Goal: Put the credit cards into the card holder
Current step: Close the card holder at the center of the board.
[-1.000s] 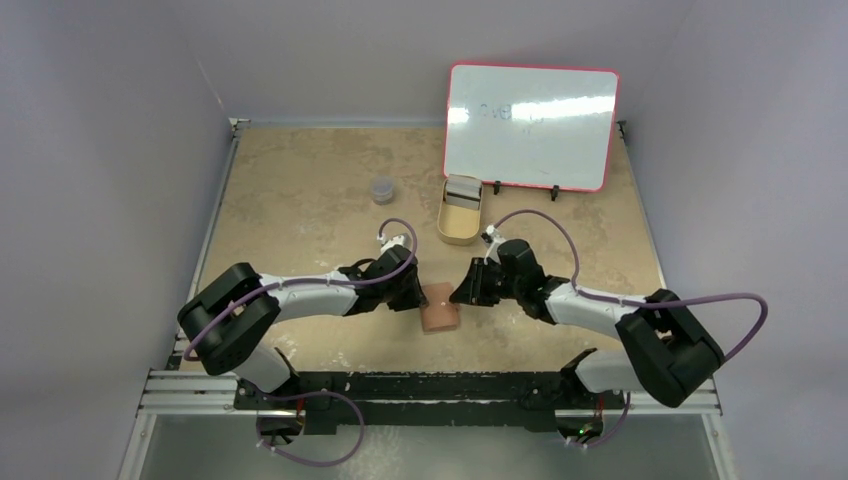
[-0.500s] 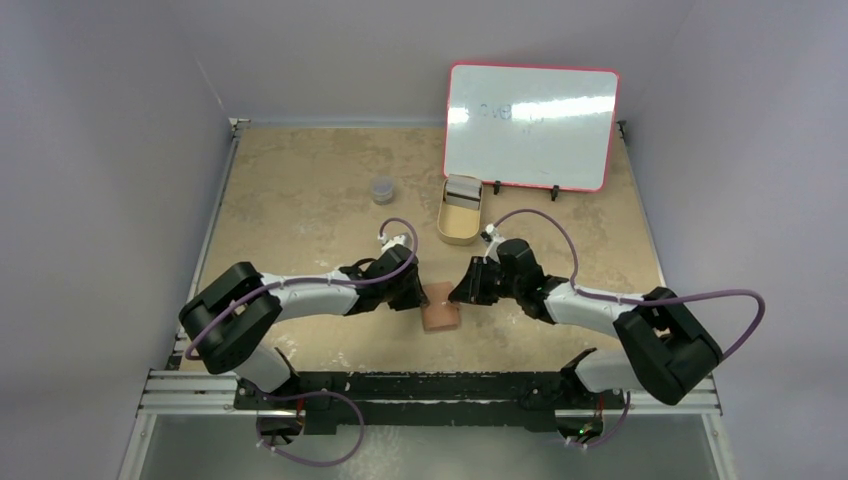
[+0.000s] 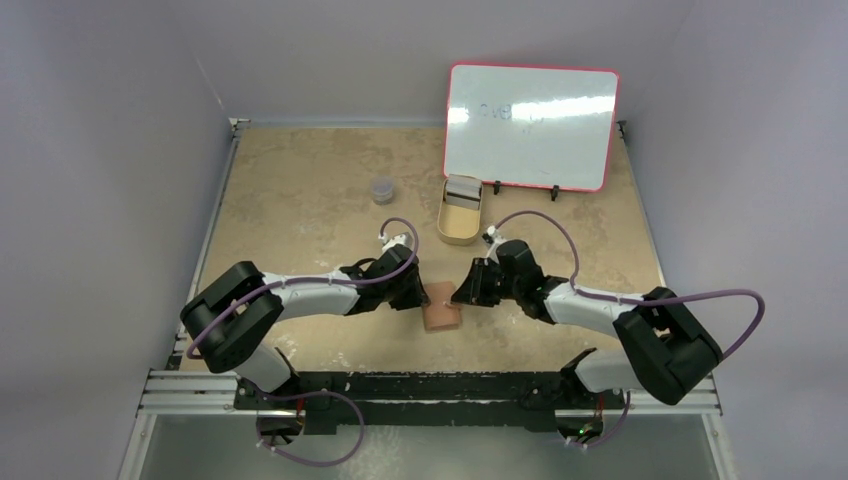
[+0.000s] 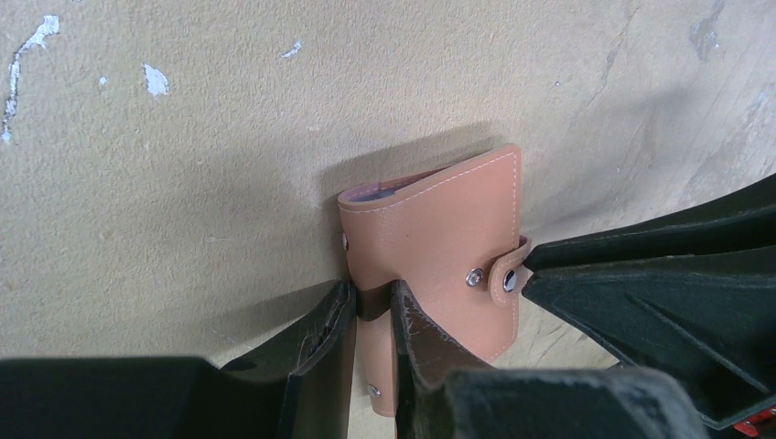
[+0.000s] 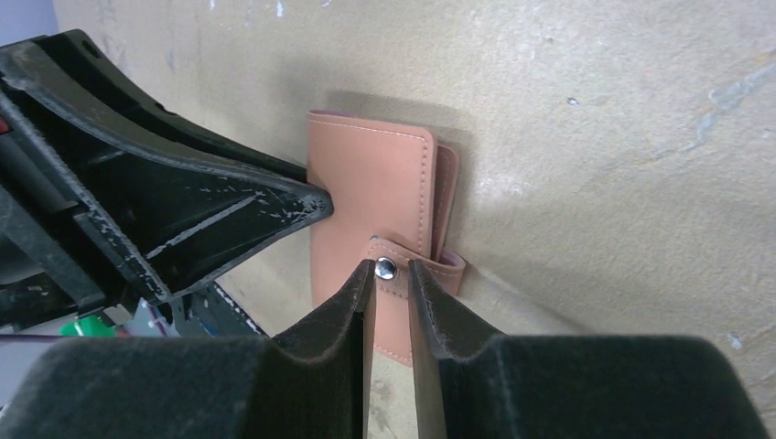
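Holder interior hidden (only bluish sliver at fold); held at table front-centre. Edge pinched by nearly closed left gripper, right gripper slightly open at snap tab. Grey cards seen in tin.

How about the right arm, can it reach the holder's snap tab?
Likely yes: the right claw is slightly open at the snap tab; the left claw holds the card holder on its other side.

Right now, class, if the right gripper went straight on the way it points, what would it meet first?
The card holder: the right gripper has its jaws slightly open at the snap strap, with the holder's cover right ahead. Past that seems to be the table, though depth is unclear.
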Tool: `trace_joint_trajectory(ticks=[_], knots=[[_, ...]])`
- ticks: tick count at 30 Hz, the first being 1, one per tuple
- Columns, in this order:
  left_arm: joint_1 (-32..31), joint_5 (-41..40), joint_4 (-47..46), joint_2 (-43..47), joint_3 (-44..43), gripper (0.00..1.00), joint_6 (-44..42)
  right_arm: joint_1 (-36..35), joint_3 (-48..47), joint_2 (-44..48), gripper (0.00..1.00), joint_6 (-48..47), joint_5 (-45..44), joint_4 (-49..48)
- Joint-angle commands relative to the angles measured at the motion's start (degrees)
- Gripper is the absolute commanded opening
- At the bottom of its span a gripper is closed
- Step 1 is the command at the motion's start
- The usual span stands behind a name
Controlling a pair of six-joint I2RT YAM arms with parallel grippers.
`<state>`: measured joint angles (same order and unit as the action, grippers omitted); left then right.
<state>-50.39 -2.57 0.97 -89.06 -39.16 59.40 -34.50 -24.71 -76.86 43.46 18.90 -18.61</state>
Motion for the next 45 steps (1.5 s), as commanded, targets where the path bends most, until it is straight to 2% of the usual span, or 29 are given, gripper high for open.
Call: trace_joint_trajectory(ticks=[1,12,32,45], knots=[[-0.15,-0.47,0.95,-1.28,-0.82,0.17,-0.74,-0.63,-0.64,1.94,0.21,-0.65,-3.24,3.71],[-0.14,0.63,-0.13,-1.0,-0.81,0.17,-0.65,-2.01,-0.15,4.01,0.21,0.56,-3.5,3.83],[-0.15,1.85,-1.53,-0.97,-0.14,0.17,-0.25,-4.59,-1.6,-1.59,0.19,1.49,-6.22,0.24],[-0.12,2.59,-2.97,-0.44,0.48,0.17,-0.07,-6.33,-5.13,-2.76,0.16,0.14,-9.9,5.38]])
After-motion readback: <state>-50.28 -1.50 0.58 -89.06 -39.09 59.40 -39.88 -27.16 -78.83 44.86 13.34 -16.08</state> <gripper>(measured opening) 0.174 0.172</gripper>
